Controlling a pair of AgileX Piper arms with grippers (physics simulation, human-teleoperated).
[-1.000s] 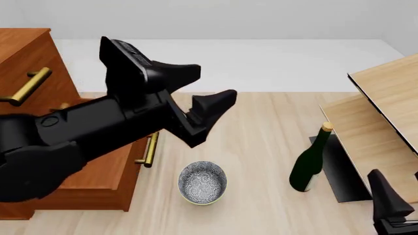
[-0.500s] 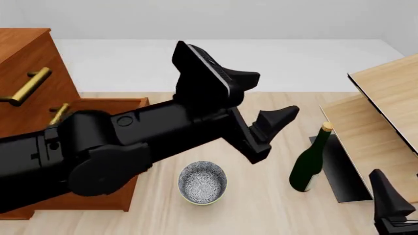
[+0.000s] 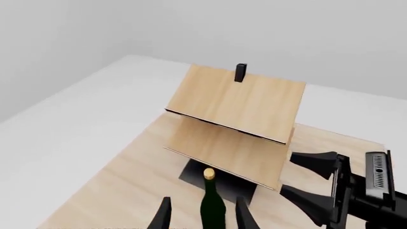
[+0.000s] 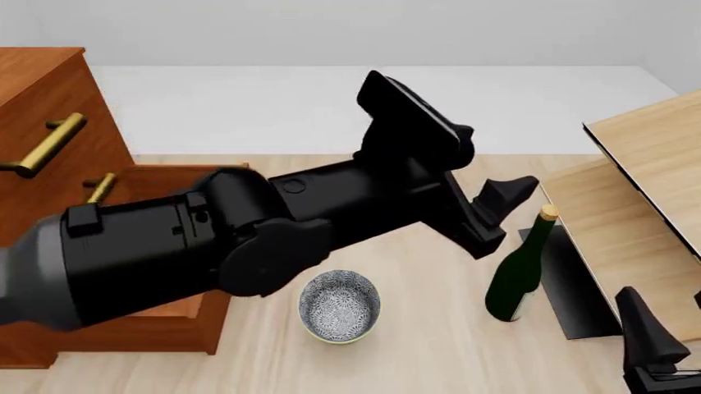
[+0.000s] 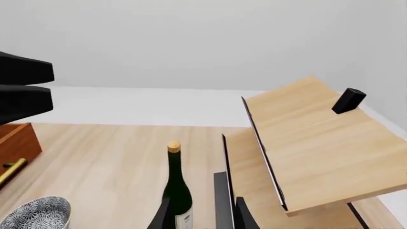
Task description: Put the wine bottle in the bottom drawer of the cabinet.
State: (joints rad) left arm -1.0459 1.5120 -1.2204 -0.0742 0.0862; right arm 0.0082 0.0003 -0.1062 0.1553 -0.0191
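The wine bottle stands upright on the pale floor, dark green with a tan cork. My left gripper hovers open just to its left at neck height. In the left wrist view the wine bottle rises between the two spread fingers without touching either. The cabinet stands at far left. Its bottom drawer is pulled out, largely hidden behind my left arm. My right gripper sits open and empty, low at the right; its wrist view looks at the wine bottle from close by.
A patterned grey-white bowl rests on the floor between the drawer and the bottle. Pale-wood furniture with a dark base plate stands close to the right of the bottle. My right gripper shows in the left wrist view.
My left arm has swung rightward from above the bowl to beside the bottle's neck. The bottle, bowl and right gripper have stayed where they were.
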